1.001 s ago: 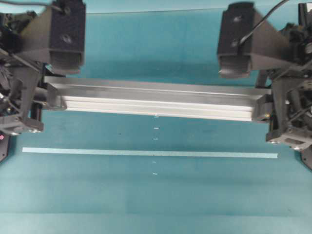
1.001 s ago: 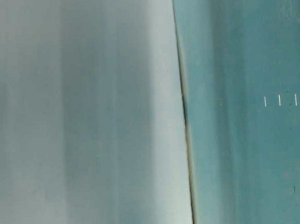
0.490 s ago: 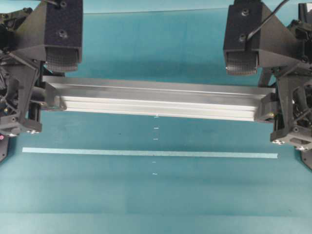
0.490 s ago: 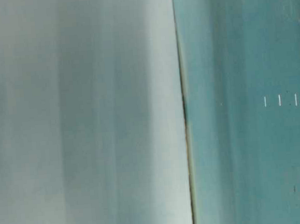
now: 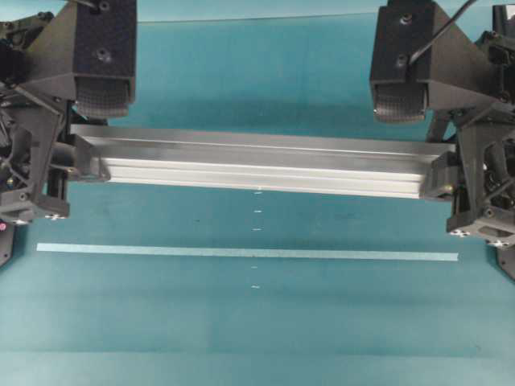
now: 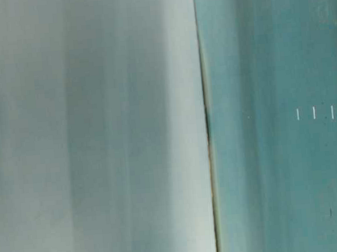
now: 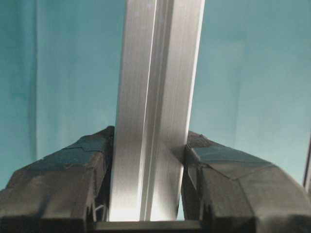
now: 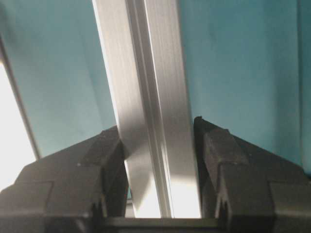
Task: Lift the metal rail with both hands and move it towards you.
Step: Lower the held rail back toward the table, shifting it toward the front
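Note:
The metal rail (image 5: 257, 165) is a long silver grooved bar held left to right above the teal table, behind the tape strip. My left gripper (image 5: 80, 157) is shut on its left end and my right gripper (image 5: 441, 175) on its right end. In the left wrist view the rail (image 7: 155, 97) runs up the middle, with the left gripper (image 7: 148, 141) pressed on both of its sides. In the right wrist view the rail (image 8: 146, 97) sits the same way in the right gripper (image 8: 158, 128). I cannot tell how far the rail is off the table.
A thin pale-green tape strip (image 5: 241, 252) lies parallel to the rail, nearer the front. Small white tick marks (image 5: 257, 211) run between them and show in the table-level view (image 6: 313, 113). That view is otherwise a blurred grey and teal surface. The black arm links stand above both rail ends.
One second ago both arms' upper links were blurred in motion; they have shifted slightly and now hold still. The rail has barely moved. Both grips are unchanged.

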